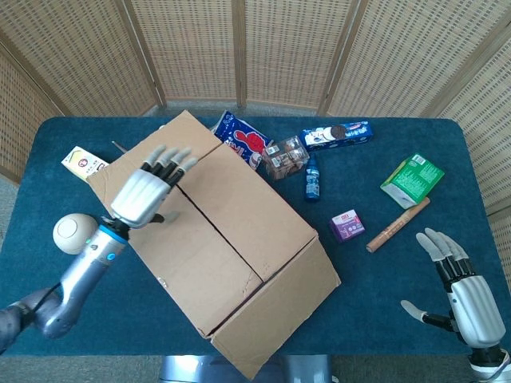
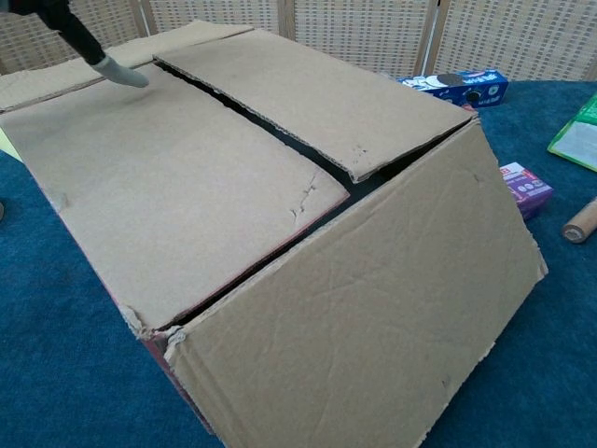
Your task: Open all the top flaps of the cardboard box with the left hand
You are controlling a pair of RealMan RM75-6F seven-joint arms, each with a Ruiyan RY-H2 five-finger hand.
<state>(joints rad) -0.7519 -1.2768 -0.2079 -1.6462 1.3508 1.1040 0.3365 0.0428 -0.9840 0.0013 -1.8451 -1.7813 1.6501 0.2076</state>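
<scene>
The cardboard box (image 1: 219, 239) sits mid-table and fills the chest view (image 2: 187, 187). Its two inner flaps lie closed, meeting at a diagonal seam. The near outer flap (image 1: 275, 315) (image 2: 373, 327) is folded out and down. The far-left outer flap (image 1: 132, 163) stands out from the box's left end. My left hand (image 1: 148, 191) hovers over the left end of the box, fingers spread and holding nothing. In the chest view only one of its fingertips (image 2: 119, 72) shows, close to the left inner flap. My right hand (image 1: 461, 283) hovers open at the near right of the table.
A white ball (image 1: 76, 232) and a small packet (image 1: 83, 163) lie left of the box. Behind it are a blue bag (image 1: 239, 137), a snack pack (image 1: 286, 157), a cookie box (image 1: 337, 134) and a blue bottle (image 1: 312, 177). At the right lie a purple box (image 1: 346, 225), a wooden stick (image 1: 398, 224) and a green packet (image 1: 411, 179).
</scene>
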